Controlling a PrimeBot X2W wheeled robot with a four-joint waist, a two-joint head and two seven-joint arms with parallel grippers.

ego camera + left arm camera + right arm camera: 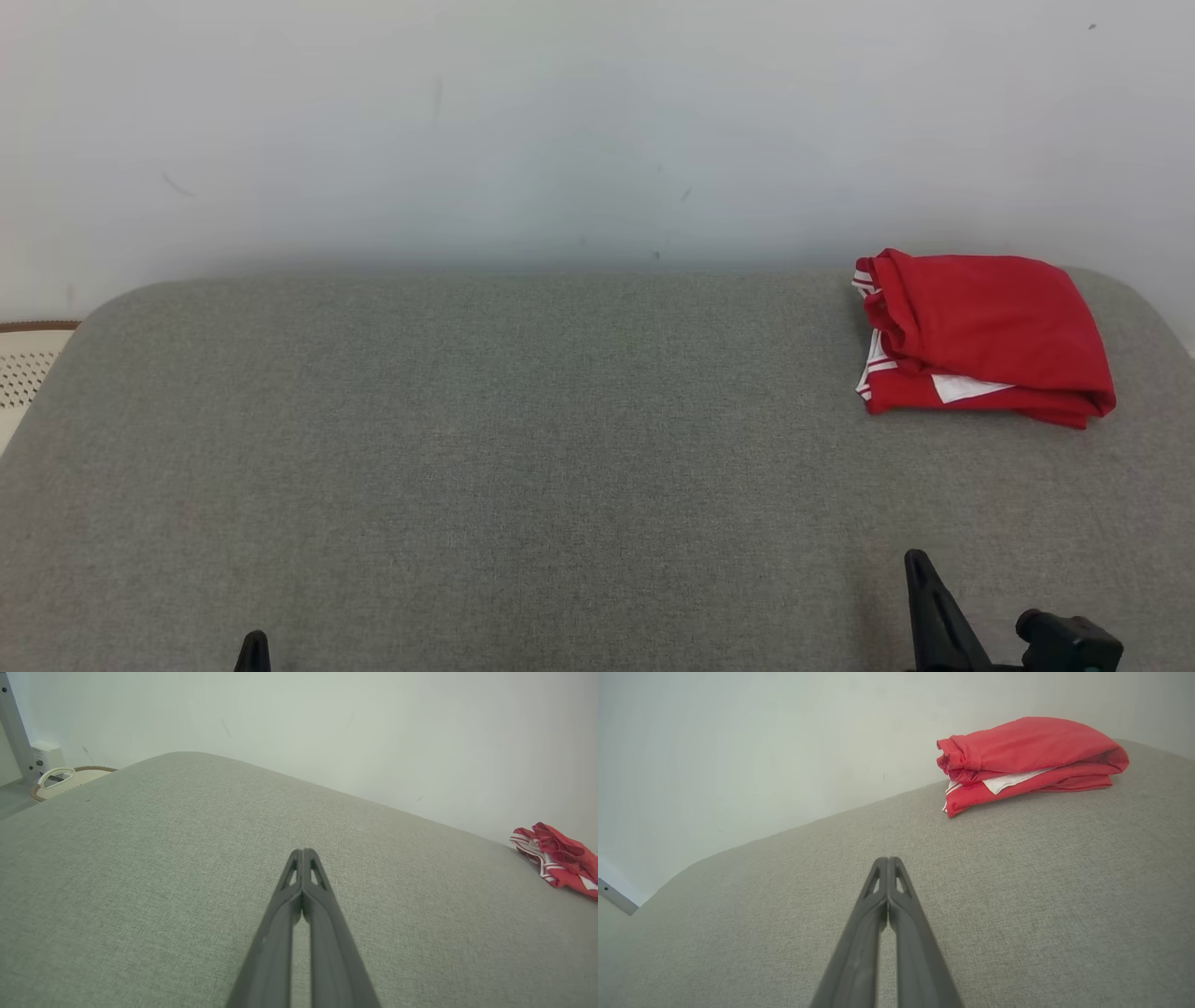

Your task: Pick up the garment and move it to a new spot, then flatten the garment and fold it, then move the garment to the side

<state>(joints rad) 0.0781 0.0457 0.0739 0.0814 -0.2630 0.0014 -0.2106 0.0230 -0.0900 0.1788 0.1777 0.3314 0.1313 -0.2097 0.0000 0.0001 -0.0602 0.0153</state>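
Observation:
The garment [985, 334] is red with white stripes and lies folded in a compact stack at the far right of the grey padded surface [523, 448], close to the wall. It also shows in the left wrist view as the garment [558, 859] and in the right wrist view as the garment [1029, 760]. My left gripper [302, 851] is shut with nothing in it, its tip [253, 638] peeking in at the lower left of the head view. Near the lower right, my right gripper [887, 860] is shut and empty, well short of the garment, its tip [916, 558] pointing up.
A pale wall [597, 121] runs directly behind the surface. A white perforated basket [23, 369] with a brown rim sits off the left edge, and a grey post [11, 723] stands beyond it. The surface has rounded corners.

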